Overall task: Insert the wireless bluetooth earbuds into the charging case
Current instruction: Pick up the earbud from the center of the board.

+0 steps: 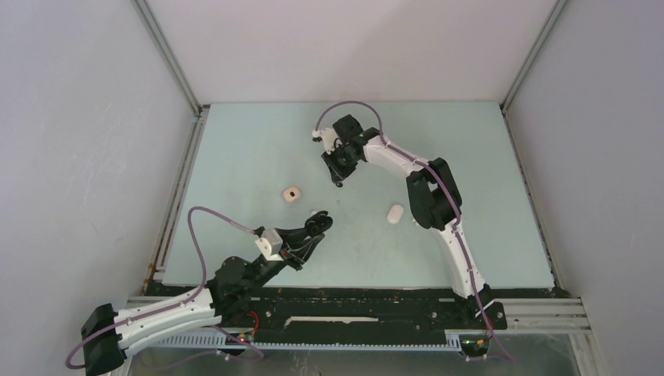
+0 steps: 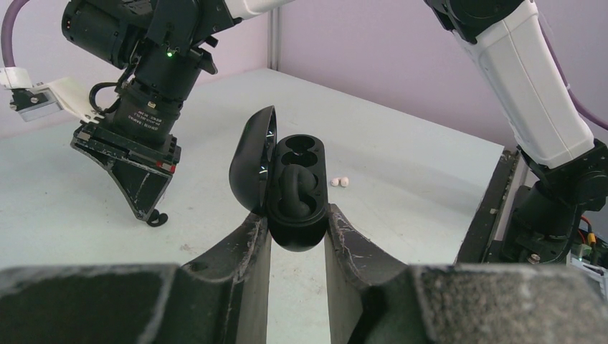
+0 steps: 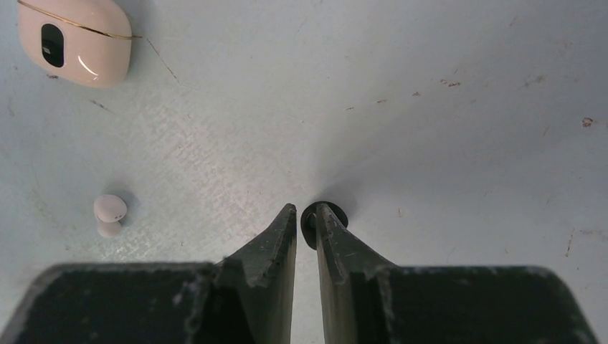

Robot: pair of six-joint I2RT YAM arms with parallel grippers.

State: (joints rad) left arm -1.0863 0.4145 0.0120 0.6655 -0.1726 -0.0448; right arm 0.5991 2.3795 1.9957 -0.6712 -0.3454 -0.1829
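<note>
Currently the left gripper [image 2: 295,218] is clamped on the black case [image 2: 295,188], with one finger on each side of its lower body. The case stands upright with its lid [image 2: 252,166] swung open toward 9 o'clock in the left wrist view. Its dark wells face the camera, and I cannot tell whether a bud sits in them. In the top view this gripper is well above the table [image 1: 485,157], at about 7 o'clock from the right gripper [image 3: 307,213]. The right gripper's fingers are nearly together, with a black bud [image 3: 309,221] lying just beyond their tips, down at the table surface. In the right wrist view a white bud [image 3: 110,213] lies on the table at 9 o'clock from those tips. The pink case [image 3: 75,39], closed, lies at 10 o'clock, well apart from them. In the top view a white case [image 1: 395,213] rests at 3 o'clock from the left gripper, near the right arm.
</note>
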